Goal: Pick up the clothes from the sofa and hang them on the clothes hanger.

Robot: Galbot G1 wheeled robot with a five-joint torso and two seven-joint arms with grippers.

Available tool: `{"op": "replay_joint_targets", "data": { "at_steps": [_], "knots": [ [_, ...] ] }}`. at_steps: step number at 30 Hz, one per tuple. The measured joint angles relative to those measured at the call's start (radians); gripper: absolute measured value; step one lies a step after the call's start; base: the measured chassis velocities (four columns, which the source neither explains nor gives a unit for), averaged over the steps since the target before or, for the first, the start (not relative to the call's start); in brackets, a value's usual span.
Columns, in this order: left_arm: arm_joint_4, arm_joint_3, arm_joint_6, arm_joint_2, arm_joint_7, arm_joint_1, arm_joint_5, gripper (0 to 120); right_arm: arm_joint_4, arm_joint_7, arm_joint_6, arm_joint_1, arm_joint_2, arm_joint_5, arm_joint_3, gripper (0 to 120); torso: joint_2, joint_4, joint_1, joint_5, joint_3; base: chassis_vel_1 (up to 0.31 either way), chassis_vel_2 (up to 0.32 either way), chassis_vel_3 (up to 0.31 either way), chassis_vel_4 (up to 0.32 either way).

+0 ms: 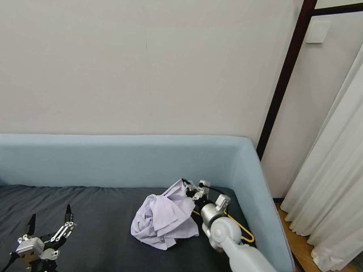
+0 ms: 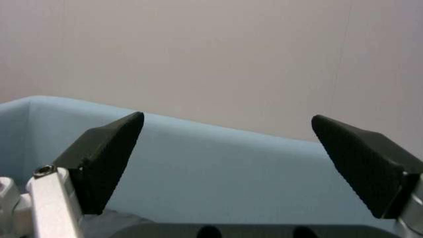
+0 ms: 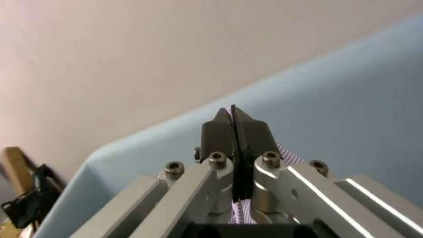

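**Right gripper pinches the shirt on the sofa's far-right seat**

The sofa (image 1: 113, 160) has a pale blue backrest and a pale blue arm on the right, with a dark grey seat cushion (image 1: 85, 204). A crumpled lavender shirt (image 1: 161, 218) with fine stripes lies on the cushion toward the right end, close to the sofa arm. Just right of it, a yellow clothes hanger (image 1: 245, 232) lies on the seat, partly under the robot's right arm.

The right gripper (image 1: 185, 183) sits at the far upper edge of the shirt, near the backrest. In the right wrist view its black fingers (image 3: 225, 131) are pressed together, with striped cloth caught between them and showing beside the jaws. The gripper is clenched on the shirt, while most of the fabric rests on the cushion.

The left gripper (image 1: 50, 215) hangs above the near-left part of the seat, well apart from the shirt. Its fingers (image 2: 109, 153) are spread wide with nothing between them, facing the backrest.

Behind the sofa rises a plain off-white wall (image 1: 142, 62). To the right stand a dark door frame (image 1: 283, 79) and a white curtain (image 1: 334, 187) that reaches down to a wooden floor (image 1: 286, 224).
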State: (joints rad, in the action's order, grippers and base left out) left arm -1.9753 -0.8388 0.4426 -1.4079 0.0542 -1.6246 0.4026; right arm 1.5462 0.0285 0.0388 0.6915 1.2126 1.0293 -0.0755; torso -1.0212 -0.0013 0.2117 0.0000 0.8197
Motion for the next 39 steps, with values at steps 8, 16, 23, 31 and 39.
{"op": "replay_joint_targets", "data": {
  "at_steps": [8,16,23,31,39],
  "knots": [
    [0.02,0.011,0.002,0.015,0.0,0.022,0.007,100,0.024,0.026,0.046,-0.166,-0.074,0.1,-0.061,0,0.0,0.0002,0.0,0.0,0.0,0.0,0.0,0.0,0.0],
    [0.047,0.011,0.002,0.041,0.001,0.042,0.026,100,0.063,0.026,0.043,-0.349,-0.092,0.16,-0.082,0,0.0,0.0002,0.0,-0.0003,0.0,0.0,0.0,0.0,0.0],
    [0.048,0.009,-0.017,0.068,0.006,0.06,0.045,100,0.064,0.042,0.038,-0.47,-0.084,0.176,-0.095,0,0.0,0.0001,0.0,-0.0002,0.0,0.0,0.0,0.0,0.0],
    [0.049,0.009,-0.02,0.076,0.006,0.054,0.051,100,0.0,0.039,0.042,-0.573,-0.052,0.17,-0.124,0,0.0,0.0001,0.0,-0.0003,0.0,0.0,0.0,0.0,0.0],
    [0.05,-0.021,-0.023,0.096,0.007,0.055,0.084,100,0.016,-0.026,0.036,-0.693,-0.002,0.171,-0.048,0,0.0,0.0002,0.0,-0.0003,0.0,0.0,0.0,0.0,0.0]
  ]
}}
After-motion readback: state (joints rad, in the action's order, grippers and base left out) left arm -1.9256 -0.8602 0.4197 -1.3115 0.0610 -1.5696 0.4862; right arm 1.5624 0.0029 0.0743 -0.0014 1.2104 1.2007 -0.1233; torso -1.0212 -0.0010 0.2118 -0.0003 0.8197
